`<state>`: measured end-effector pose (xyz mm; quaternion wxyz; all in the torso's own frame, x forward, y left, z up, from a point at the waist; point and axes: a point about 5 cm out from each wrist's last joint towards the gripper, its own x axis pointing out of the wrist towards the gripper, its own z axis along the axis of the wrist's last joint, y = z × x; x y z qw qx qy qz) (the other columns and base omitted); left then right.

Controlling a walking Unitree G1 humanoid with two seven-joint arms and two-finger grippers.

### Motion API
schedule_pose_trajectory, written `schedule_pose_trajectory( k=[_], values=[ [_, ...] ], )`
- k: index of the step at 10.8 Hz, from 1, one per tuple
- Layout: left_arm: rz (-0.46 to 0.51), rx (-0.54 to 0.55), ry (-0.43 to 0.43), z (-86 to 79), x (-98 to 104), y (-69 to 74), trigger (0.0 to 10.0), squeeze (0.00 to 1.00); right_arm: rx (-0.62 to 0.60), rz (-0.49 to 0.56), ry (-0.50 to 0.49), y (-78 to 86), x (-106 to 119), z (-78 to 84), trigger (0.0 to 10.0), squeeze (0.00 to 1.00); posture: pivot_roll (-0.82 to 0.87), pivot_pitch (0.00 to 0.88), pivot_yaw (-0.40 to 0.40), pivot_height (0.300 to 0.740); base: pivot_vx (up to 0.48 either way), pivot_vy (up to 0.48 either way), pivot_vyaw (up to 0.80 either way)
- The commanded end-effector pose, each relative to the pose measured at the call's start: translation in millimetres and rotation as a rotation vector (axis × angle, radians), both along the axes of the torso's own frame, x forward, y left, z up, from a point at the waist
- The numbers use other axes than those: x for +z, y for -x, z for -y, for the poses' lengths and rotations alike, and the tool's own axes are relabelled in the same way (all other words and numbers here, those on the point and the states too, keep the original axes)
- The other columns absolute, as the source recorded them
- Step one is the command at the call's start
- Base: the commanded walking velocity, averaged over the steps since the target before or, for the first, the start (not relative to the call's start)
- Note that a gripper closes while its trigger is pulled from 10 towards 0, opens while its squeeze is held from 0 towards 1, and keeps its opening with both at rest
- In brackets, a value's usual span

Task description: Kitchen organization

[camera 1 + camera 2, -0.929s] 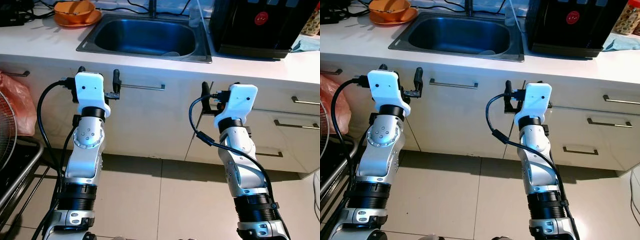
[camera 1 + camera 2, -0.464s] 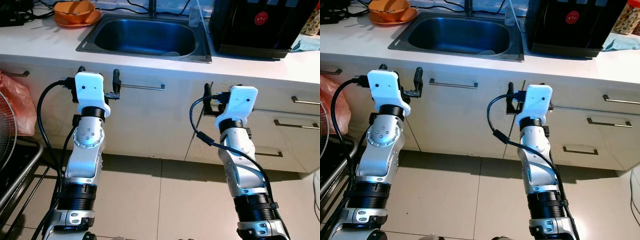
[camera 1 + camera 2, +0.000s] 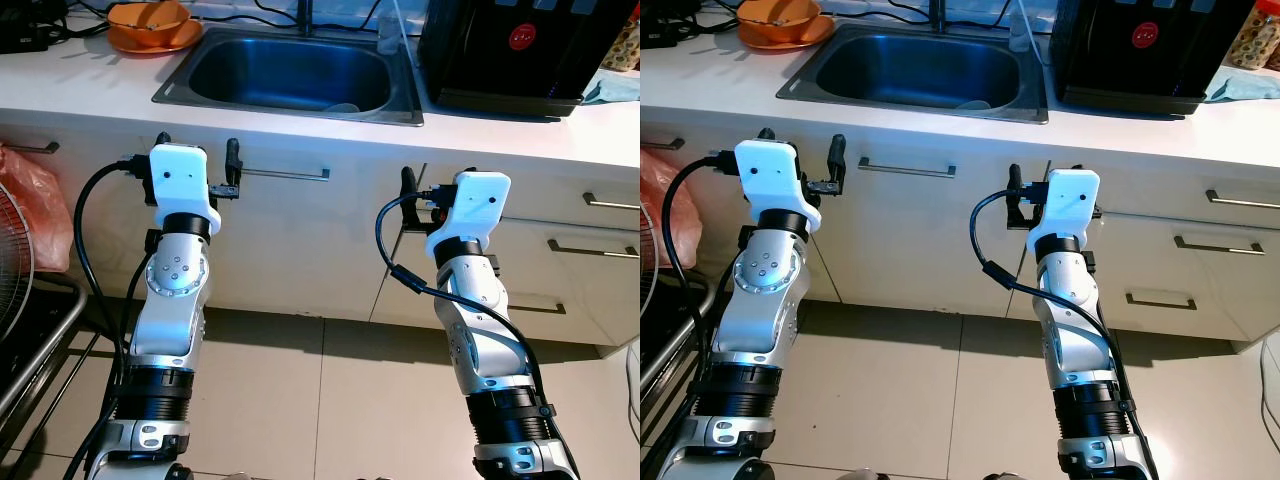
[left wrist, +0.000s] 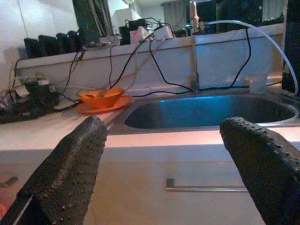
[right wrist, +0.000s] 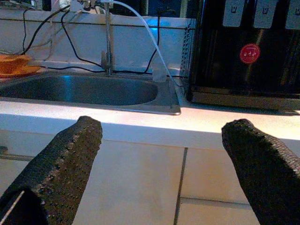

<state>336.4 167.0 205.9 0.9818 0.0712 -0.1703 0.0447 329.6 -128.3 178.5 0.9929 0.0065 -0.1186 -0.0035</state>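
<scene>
You have both arms raised in front of the cabinet face, just below the front edge of the white counter. Your left tool has its fingers spread wide with nothing between them, and it sits level with the long bar handle of the door under the sink. Your right tool is likewise wide open and holding nothing, aimed at the vertical seam between the sink door and the drawer stack toward the counter's right end.

On the counter, the steel sink takes up the middle, with a tap and a clear hose at its back edge. An orange bowl on an orange plate sits near the back left corner, beside a tangle of black cables. A black appliance stands right of the sink, close to the front edge, so that stretch gives you little room.

Below, tiled floor lies open between your arms and the cabinets. A red bag and a wire rack crowd your left side.
</scene>
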Motion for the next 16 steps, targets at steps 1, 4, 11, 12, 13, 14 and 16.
schedule_pose_trajectory(
  k=[1, 4, 11, 12, 13, 14, 16],
  values=[
    [0.004, -0.008, 0.015, 0.8, 3.3, -2.2, 10.0, 0.00, -0.003, 0.026, 0.002, 1.6, 4.4, 2.3, 10.0, 0.00, 0.05, 0.060, -0.031, 0.740, 0.000, 0.000, 0.00],
    [0.007, -0.017, 0.000, 2.4, 4.9, -2.8, 10.0, 0.00, -0.006, 0.017, -0.008, 0.8, 4.3, 2.6, 10.0, 0.00, 0.05, 0.059, -0.030, 0.740, 0.000, 0.000, -0.53],
    [0.003, -0.016, 0.012, -2.5, 10.6, -5.4, 10.0, 0.00, 0.001, 0.059, -0.006, 0.3, 12.8, 3.1, 10.0, 0.00, 0.05, 0.059, -0.024, 0.740, 0.000, 0.196, -0.34],
    [0.001, -0.016, 0.011, -2.8, 10.0, -5.5, 10.0, 0.00, 0.001, 0.060, -0.008, 0.5, 12.6, 2.6, 10.0, 0.00, 0.05, 0.058, -0.022, 0.740, 0.000, 0.480, 0.00],
    [-0.001, -0.016, 0.009, -2.8, 10.2, -6.0, 10.0, 0.00, 0.003, 0.059, -0.011, 0.8, 12.2, 1.6, 10.0, 0.00, 0.05, 0.057, -0.021, 0.740, 0.000, 0.480, 0.00],
    [0.001, -0.004, 0.003, -3.6, 10.8, -6.4, 10.0, 0.00, 0.004, 0.059, -0.011, 0.6, 11.9, 1.6, 10.0, 0.00, 0.05, 0.054, -0.020, 0.740, 0.000, 0.480, 0.00],
    [0.007, -0.002, -0.011, -3.8, 11.8, -6.4, 10.0, 0.00, 0.001, 0.058, -0.011, 0.4, 11.5, 2.5, 10.0, 0.00, 0.05, 0.054, -0.020, 0.740, 0.000, 0.240, 0.00]
  ],
)
